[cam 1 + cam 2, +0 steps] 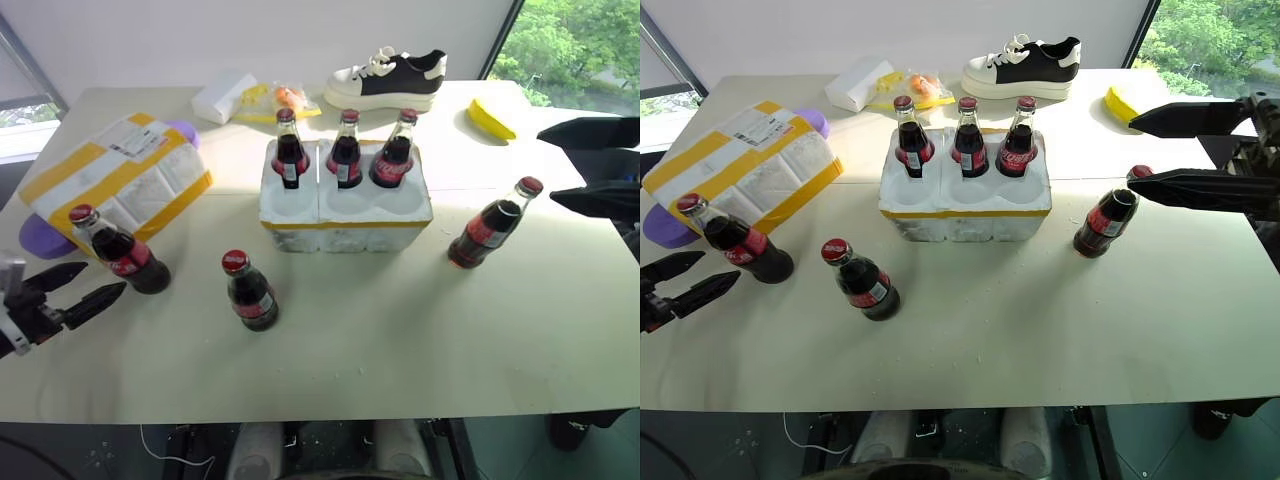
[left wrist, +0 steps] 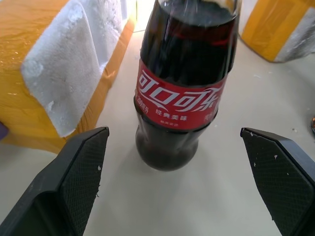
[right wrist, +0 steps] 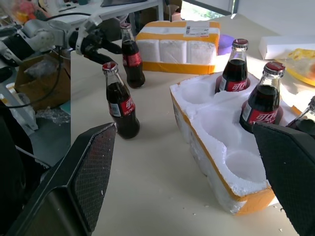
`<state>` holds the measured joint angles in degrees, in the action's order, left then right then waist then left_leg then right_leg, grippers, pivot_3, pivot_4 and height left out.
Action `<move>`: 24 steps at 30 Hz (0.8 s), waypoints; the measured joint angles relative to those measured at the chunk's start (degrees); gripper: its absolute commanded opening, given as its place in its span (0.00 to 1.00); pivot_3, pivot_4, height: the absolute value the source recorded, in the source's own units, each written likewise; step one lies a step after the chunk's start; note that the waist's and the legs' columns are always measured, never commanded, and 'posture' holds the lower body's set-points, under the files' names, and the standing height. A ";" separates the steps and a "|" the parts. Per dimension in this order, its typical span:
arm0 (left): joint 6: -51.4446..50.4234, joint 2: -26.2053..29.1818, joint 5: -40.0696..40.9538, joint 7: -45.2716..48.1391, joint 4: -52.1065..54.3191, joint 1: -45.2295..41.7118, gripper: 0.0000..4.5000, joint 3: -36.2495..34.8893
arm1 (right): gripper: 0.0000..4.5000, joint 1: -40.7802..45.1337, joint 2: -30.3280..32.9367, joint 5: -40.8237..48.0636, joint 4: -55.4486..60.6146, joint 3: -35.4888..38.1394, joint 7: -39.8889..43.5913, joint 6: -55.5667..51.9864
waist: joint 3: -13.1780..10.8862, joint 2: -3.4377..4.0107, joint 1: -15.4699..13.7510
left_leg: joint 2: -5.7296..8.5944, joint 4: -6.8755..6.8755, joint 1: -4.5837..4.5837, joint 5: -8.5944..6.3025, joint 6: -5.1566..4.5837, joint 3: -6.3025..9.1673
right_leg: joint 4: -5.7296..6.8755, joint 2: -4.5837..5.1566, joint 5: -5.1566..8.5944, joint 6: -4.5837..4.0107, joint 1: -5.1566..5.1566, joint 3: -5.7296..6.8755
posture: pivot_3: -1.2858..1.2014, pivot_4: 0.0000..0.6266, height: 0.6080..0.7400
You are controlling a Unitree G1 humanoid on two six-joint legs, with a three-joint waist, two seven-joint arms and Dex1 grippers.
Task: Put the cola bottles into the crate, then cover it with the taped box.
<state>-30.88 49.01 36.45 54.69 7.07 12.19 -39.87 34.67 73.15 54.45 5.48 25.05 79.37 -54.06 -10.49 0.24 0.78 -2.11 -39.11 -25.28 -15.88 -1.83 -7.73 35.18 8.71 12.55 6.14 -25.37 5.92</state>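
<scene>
- With its two black fingers spread wide and nothing between them, the left hand (image 1: 75, 286) sits low over the tabletop (image 1: 400, 330), aimed at the nearest loose cola bottle (image 1: 120, 255); the step in hand looks like a grasp of that bottle.
- In the left wrist view this bottle stands upright between the fingers (image 2: 78, 167) but beyond their tips, so I would push further in before closing.
- Closing on the labelled body rather than the thin neck should give the steadier hold on smooth glass.
- Just behind that bottle lies the taped box (image 1: 125, 180), so the outer finger has little room; a sideways nudge could tip the bottle.
- The crate (image 1: 345, 215) is the landmark: three bottles (image 1: 345, 150) fill its far row, the three near holes are bare.
- A second loose bottle (image 1: 250, 292) stands in front of the crate's left corner, a third (image 1: 490, 225) to the crate's right.
- The right hand (image 1: 1185, 150) hangs open and empty above that third bottle, to the right of the crate.
- For the drop, keep the bottle upright and line it over a near hole; the foam may catch its base.
</scene>
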 measured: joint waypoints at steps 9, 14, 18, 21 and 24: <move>3.78 -0.23 -3.32 -1.38 -5.41 -9.39 0.99 6.20 | 1.00 -0.01 -0.14 0.78 1.09 0.04 -1.79 0.09 | 0.01 -0.02 -0.01 | 0.01 -0.04 -0.06 0.19 -0.03 0.00 | 0.05 -0.05 -0.13 0.22 0.01 0.01 | 0.52 0.24 1.00; 4.76 -0.32 -4.20 -1.20 -6.77 -12.32 0.99 9.99 | 1.00 -0.11 -0.15 1.11 1.93 0.43 -2.43 0.02 | 0.01 -0.03 0.00 | 0.02 -0.05 -0.06 0.23 0.01 -0.01 | 0.08 -0.07 -0.14 0.24 0.02 0.01 | 0.52 0.24 1.00; 5.30 -0.82 -4.92 -1.26 -7.81 -13.65 0.99 11.83 | 1.00 -0.39 -0.16 2.03 2.72 0.84 -3.17 -0.23 | 0.01 -0.03 -0.04 | 0.02 -0.06 -0.06 0.25 0.04 -0.01 | 0.09 -0.07 -0.15 0.25 0.03 0.01 | 0.52 0.24 1.00; 5.32 -0.96 -5.00 -1.11 -8.83 -14.58 0.88 12.21 | 1.00 -0.47 -0.16 2.79 3.39 1.31 -3.83 -0.53 | 0.02 -0.05 -0.03 | 0.02 -0.07 -0.06 0.26 0.04 -0.01 | 0.10 -0.07 -0.15 0.25 0.04 0.01 | 0.52 0.24 1.00; 5.62 -0.98 -5.02 -0.90 -9.09 -14.82 0.62 12.22 | 1.00 -0.67 -0.16 3.27 3.40 2.35 -4.54 -0.66 | 0.02 -0.05 -0.04 | 0.03 -0.09 -0.06 0.27 0.05 -0.01 | 0.11 -0.07 -0.15 0.25 0.05 0.01 | 0.52 0.24 1.00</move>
<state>-25.25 48.03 31.43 53.79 -2.02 -2.63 -27.65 34.00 72.99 57.72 8.88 27.40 74.83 -54.72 -10.47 0.19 0.74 -2.08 -39.20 -25.33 -15.61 -1.78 -7.74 35.29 8.64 12.40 6.39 -25.32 5.93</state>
